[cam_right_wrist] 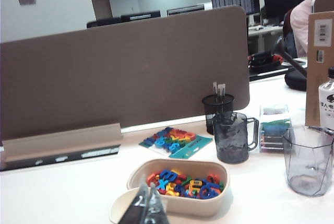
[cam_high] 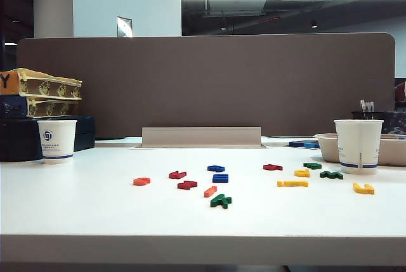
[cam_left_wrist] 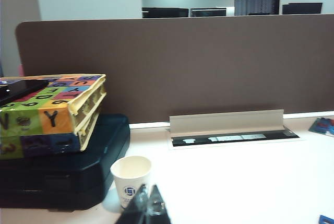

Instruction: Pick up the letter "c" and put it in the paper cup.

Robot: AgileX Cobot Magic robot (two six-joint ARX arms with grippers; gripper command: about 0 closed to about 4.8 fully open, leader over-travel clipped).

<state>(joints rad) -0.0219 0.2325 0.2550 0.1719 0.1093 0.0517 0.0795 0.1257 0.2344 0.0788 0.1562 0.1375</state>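
From the front, the white table (cam_high: 82, 208) carries scattered letters. The orange-red letter "c" (cam_high: 141, 181) lies flat at about nine o'clock from the spread's middle, just beside a red letter (cam_high: 177, 174) and well apart from both paper cups, one at far left (cam_high: 57, 141), one at far right (cam_high: 358, 146). No arm shows here.

From the left wrist, the left gripper (cam_left_wrist: 145, 206) hangs with its tips pressed together, empty, just near a cup (cam_left_wrist: 131, 180) beside a stack of boxes (cam_left_wrist: 49, 112).

From the right wrist, the right gripper (cam_right_wrist: 145, 204) looks clenched too, holding nothing, over a tub of letters (cam_right_wrist: 180, 185); the pale rim beneath may be a cup.
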